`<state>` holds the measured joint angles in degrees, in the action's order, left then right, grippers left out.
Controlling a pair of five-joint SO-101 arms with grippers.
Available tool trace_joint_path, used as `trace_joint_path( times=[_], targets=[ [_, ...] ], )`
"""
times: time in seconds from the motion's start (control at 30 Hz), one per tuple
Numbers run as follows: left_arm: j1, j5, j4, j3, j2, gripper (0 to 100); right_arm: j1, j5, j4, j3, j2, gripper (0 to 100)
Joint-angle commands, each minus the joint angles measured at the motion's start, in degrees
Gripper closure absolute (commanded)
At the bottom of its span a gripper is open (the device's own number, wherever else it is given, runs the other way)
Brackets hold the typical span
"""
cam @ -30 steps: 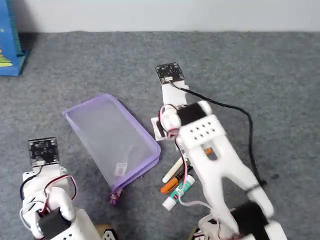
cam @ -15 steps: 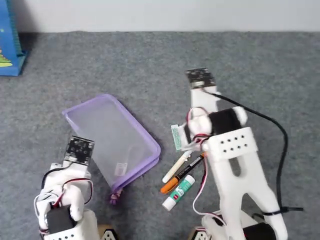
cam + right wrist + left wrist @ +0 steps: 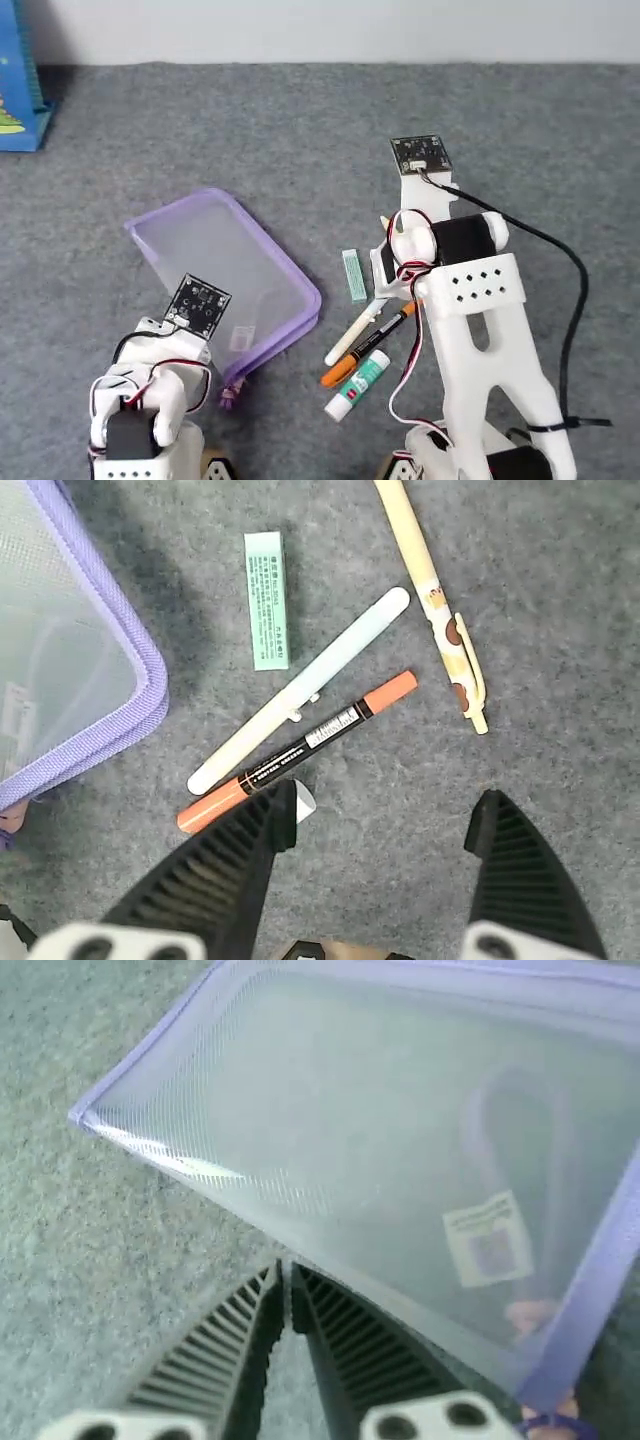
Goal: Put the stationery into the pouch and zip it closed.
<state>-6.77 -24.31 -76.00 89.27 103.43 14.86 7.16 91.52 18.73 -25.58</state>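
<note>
We judge nothing packed yet | pouch (image 3: 225, 270) holds no stationery; pens (image 3: 354, 333), eraser (image 3: 354, 275), glue stick (image 3: 360, 383) just beside it | left tool (image 3: 285, 1272) pinched together, empty, at pouch edge | right tool (image 3: 388, 800) spread wide, empty

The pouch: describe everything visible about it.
The pouch is a flat rectangle with rounded corners, translucent mesh-like sides and a purple fabric border. It lies slantwise on the grey carpet, with a small label near one end and a zip pull sticking out at the corner nearest the arms. No stationery shows inside. Whether the zip is open cannot be told. The left gripper hangs shut over its near long edge; contact cannot be told.
</note>
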Motion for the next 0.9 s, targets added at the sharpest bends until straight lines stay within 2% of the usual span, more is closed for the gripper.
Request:
trace_joint_path(
  times=[0.0, 0.17, 0.33, 0.57, 0.87],
  targets=[
    [0.1, 1.4, 0.4, -0.6, 0.3, 99, -0.3, -0.4, 0.5, -3.3, -2.2, 70.8],
    [0.2, 3.7, -0.3, -4.9, -5.9, 99, -0.3, -0.2, 0.5, -3.3, -2.1, 70.8],
    [-0.1, 3.7, 4.3, -10.9, -23.5, 99, -0.6, -0.4, 0.5, -3.3, -2.1, 70.8],
    [-0.1, 3.7, 2.8, -25.7, -50.5, 99, -0.4, -0.2, 0.5, -3.3, -2.1, 70.8],
    [0.4, 1.1, 2.9, -35.2, -74.3, 99, -0.4, -0.2, 0.5, -3.3, -2.1, 70.8]
  ],
)
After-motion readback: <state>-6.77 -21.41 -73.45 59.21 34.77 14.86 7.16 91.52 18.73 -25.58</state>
